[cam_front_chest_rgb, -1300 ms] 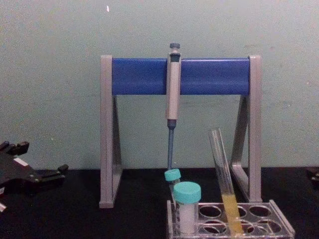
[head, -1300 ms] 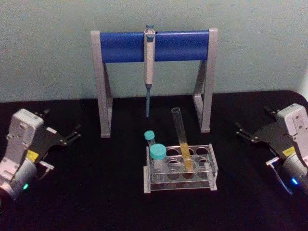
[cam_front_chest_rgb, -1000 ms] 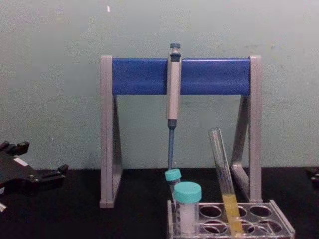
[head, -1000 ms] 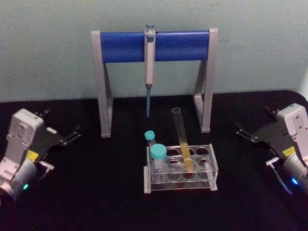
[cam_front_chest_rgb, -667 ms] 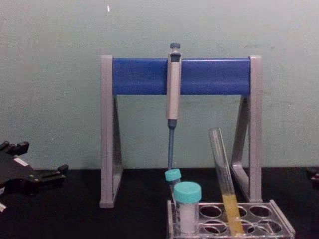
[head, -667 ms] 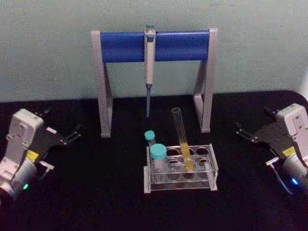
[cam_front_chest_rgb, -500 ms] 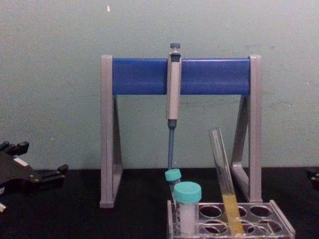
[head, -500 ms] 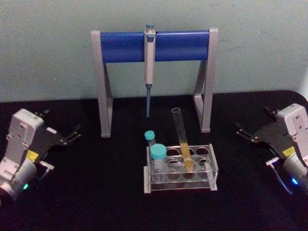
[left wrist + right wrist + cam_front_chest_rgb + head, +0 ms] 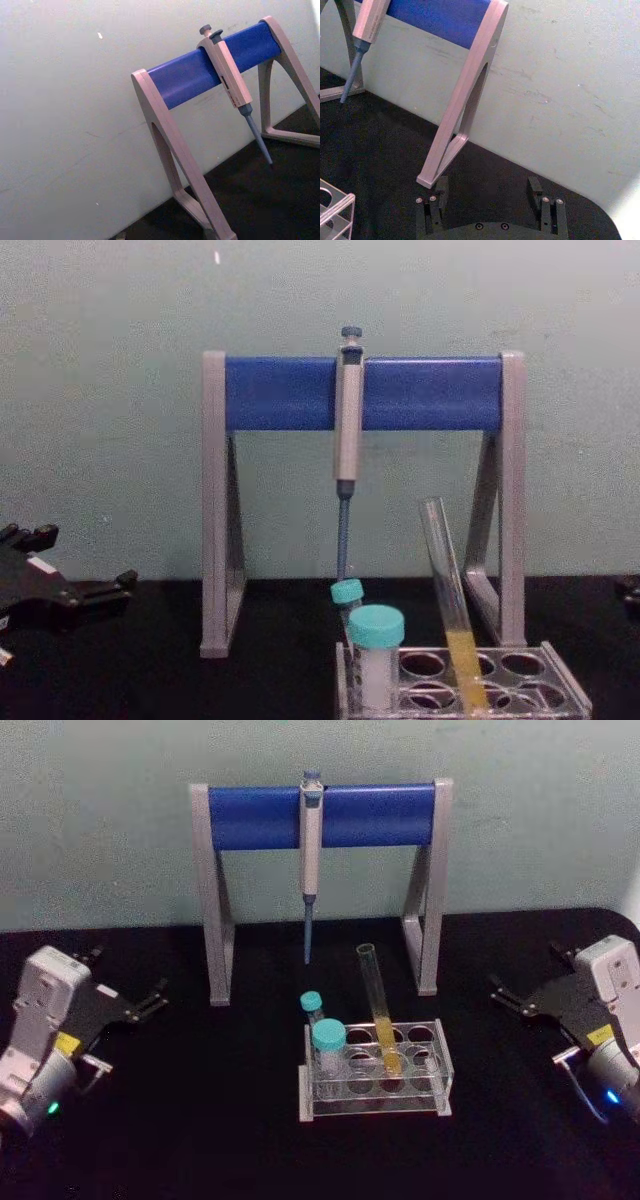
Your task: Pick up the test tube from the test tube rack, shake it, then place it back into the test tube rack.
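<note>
Black table [image 9: 200, 1120]: racked test tube [image 9: 378, 1010] between left gripper [image 9: 132, 969], right gripper [image 9: 522, 966], fingers wide.

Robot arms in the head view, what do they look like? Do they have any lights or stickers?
Both look alike: a boxy light-grey casing with black fingers in front, a small yellow sticker and a thin wire loop on the side. The left gripper has a green light glowing near its base; the right gripper has a blue light.
</note>
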Robot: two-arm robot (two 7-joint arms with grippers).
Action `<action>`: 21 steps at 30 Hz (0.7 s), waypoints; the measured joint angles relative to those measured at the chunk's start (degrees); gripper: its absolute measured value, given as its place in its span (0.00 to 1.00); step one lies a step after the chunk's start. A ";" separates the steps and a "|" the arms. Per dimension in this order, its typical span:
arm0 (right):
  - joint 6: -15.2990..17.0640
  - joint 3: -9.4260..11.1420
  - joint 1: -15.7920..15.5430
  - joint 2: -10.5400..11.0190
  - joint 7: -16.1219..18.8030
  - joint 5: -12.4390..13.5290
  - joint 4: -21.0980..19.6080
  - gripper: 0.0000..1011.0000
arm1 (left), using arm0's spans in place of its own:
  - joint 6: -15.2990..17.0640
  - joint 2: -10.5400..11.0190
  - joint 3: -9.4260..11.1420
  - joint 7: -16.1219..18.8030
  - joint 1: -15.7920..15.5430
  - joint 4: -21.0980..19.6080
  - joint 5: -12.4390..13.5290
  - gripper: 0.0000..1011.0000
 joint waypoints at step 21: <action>-6.80 2.03 -2.66 0.56 8.98 0.90 -5.59 0.99 | 0.00 0.00 0.00 0.00 0.00 0.00 0.00 0.99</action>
